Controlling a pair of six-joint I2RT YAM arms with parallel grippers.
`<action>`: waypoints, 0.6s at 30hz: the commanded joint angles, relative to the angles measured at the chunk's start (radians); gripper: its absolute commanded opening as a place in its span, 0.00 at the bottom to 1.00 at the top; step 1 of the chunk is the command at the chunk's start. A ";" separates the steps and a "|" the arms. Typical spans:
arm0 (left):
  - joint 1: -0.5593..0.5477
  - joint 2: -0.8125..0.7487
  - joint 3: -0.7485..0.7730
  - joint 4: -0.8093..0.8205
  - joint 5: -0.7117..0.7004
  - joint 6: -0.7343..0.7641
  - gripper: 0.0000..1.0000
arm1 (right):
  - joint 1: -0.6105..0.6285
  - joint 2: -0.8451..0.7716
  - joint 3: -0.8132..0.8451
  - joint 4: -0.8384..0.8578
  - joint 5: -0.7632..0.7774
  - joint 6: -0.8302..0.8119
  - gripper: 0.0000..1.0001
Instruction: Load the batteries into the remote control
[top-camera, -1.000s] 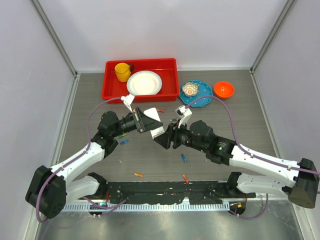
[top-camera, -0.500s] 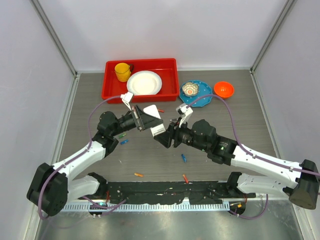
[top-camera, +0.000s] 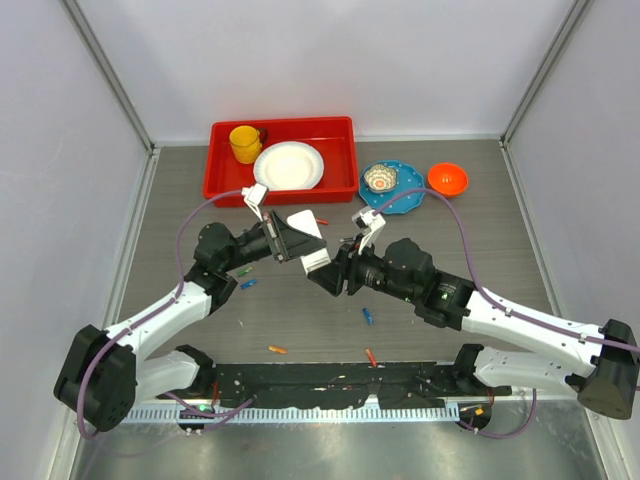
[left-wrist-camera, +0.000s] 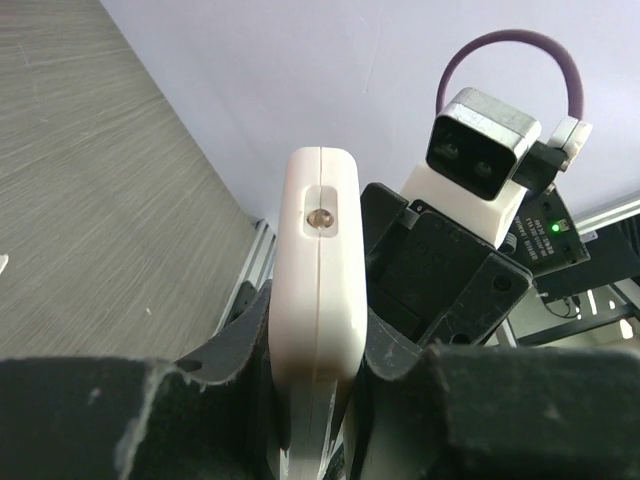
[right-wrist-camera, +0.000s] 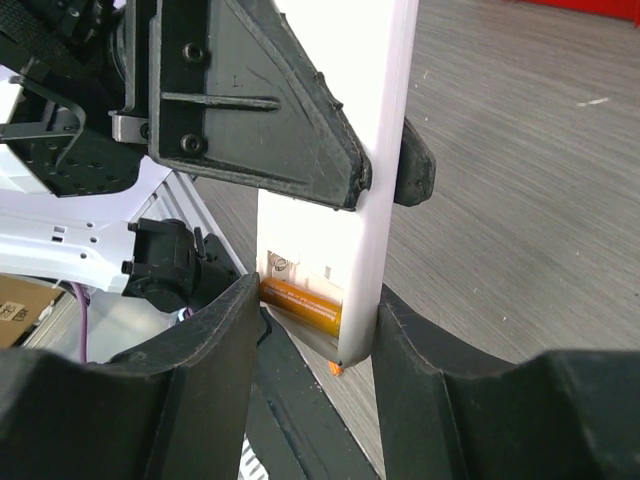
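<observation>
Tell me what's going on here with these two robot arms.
The left gripper is shut on a small flat white remote control, holding it up off the grey table. The right gripper is closed around the remote's lower end, where a slim orange battery sits in the open compartment, apparently being pressed in. A loose blue battery and a loose orange battery lie on the table.

No word, brand or number can be read in any view. The remote control (right-wrist-camera: 388, 120) has a small printed mark (right-wrist-camera: 279, 266) inside its open battery bay, just above the orange battery (right-wrist-camera: 300, 303). The mark is too small to make out.
</observation>
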 joint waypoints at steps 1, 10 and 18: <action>-0.020 -0.033 0.042 -0.005 0.024 0.004 0.00 | -0.018 0.026 -0.019 -0.152 0.036 -0.009 0.16; -0.020 -0.039 0.049 -0.119 0.005 0.084 0.00 | -0.018 0.021 0.001 -0.144 0.034 0.018 0.33; -0.020 -0.041 0.051 -0.199 -0.013 0.127 0.00 | -0.019 0.022 0.023 -0.138 -0.006 0.041 0.46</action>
